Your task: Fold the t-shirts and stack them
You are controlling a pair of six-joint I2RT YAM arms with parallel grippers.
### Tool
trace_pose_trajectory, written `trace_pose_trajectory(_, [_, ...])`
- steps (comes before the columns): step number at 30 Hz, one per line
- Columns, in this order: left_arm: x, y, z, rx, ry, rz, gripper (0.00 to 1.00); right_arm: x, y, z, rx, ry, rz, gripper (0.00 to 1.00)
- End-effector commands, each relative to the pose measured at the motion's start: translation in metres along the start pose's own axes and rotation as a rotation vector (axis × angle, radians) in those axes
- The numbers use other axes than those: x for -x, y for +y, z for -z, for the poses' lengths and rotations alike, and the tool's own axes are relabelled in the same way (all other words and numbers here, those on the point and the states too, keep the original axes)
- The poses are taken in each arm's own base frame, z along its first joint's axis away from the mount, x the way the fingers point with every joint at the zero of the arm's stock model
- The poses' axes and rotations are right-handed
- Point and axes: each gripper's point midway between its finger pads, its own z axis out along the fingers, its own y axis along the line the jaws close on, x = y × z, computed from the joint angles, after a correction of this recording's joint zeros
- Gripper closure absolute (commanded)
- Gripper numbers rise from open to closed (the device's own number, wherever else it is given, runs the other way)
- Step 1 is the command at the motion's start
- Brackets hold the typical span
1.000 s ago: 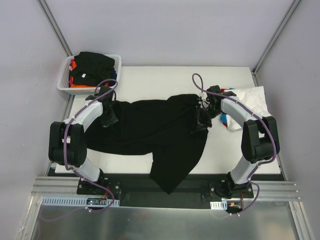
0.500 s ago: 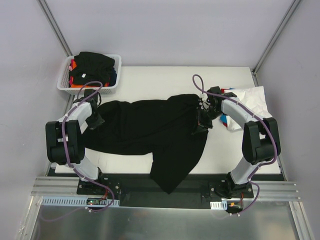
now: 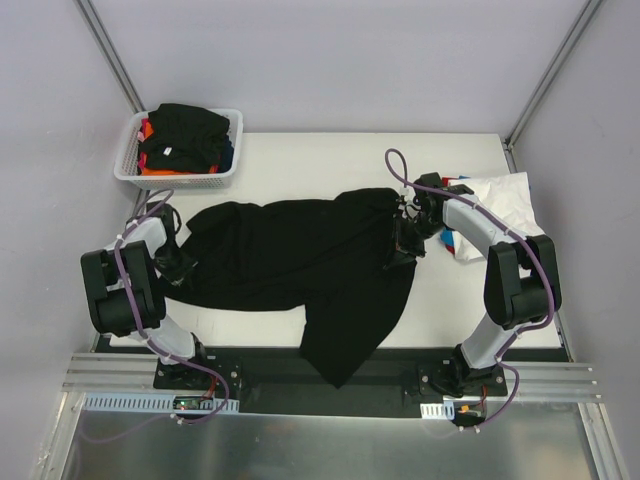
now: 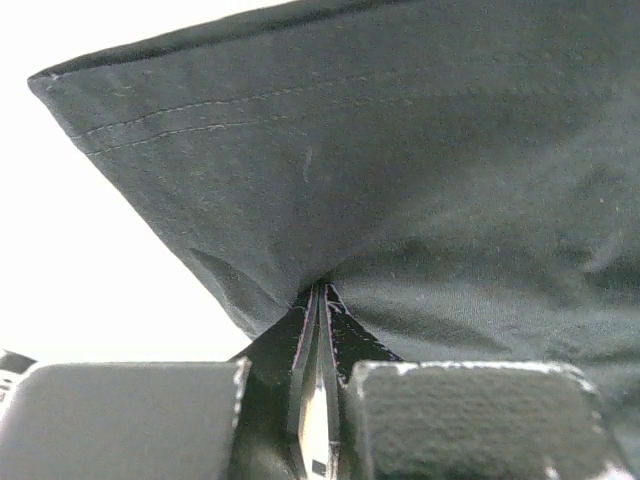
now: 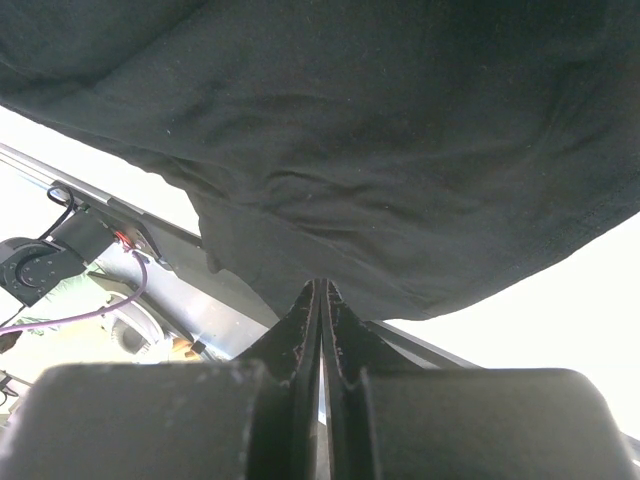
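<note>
Left fingers (image 4: 308,318): pressed together, pinching a fold of the black t-shirt (image 3: 300,260). In the overhead view they (image 3: 180,264) sit at the garment's left end, at centre left of the frame.
Cloth at left fingers: in the left wrist view the black t-shirt (image 4: 420,150) gathers to a point right at the fingertips. It fans out from there across the upper frame, with a stitched hem running to a corner at the upper left.
Right fingers (image 5: 302,318): pressed together, no gap between the tips, holding nothing, above the black t-shirt (image 5: 400,120). In the overhead view they (image 3: 403,245) sit at the garment's right end, right of centre, where the cloth is bunched.
Cloth at right fingers: it fills the upper part of the right wrist view, and its lower edge comes down to the fingertips.
Black t-shirt, position: spread across the middle of the worktop (image 3: 330,160), held only by the left fingers. One long flap trails toward the bottom centre of the frame and hangs over the near edge.
White t-shirt (image 3: 505,195): at the right edge of the worktop, just beyond the right arm, crumpled, with red and blue cloth (image 3: 449,238) showing at its left side.
Basket (image 3: 128,172): white mesh, upper left corner of the worktop, well apart from the fingers.
Basket contents: a black garment (image 3: 185,135) on top, with orange cloth (image 3: 160,170) showing under it.
</note>
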Motion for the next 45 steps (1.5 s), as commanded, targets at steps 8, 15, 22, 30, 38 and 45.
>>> trace_pose_trajectory(8, [-0.078,0.021,0.016,-0.012,0.251,0.227,1.00,0.002,0.008,0.007,0.030,-0.026,0.020,0.99])
trace_pose_trajectory(15, [-0.093,0.032,0.038,-0.010,0.237,0.304,1.00,0.001,0.008,0.002,0.041,-0.020,0.009,0.99])
trace_pose_trajectory(22, [-0.083,0.044,0.042,0.035,0.194,0.292,1.00,-0.005,0.008,0.003,0.044,-0.012,0.021,0.99])
trace_pose_trajectory(30, [-0.072,0.049,0.038,0.073,0.170,0.269,1.00,-0.043,-0.007,-0.017,0.032,0.056,0.008,0.99])
trace_pose_trajectory(38, [-0.057,0.044,0.044,0.066,0.152,0.225,1.00,-0.070,0.011,-0.051,0.037,0.105,0.047,0.99])
trace_pose_trajectory(45, [-0.048,0.045,0.046,0.088,0.142,0.198,1.00,-0.072,0.031,-0.080,-0.002,0.134,0.104,0.99])
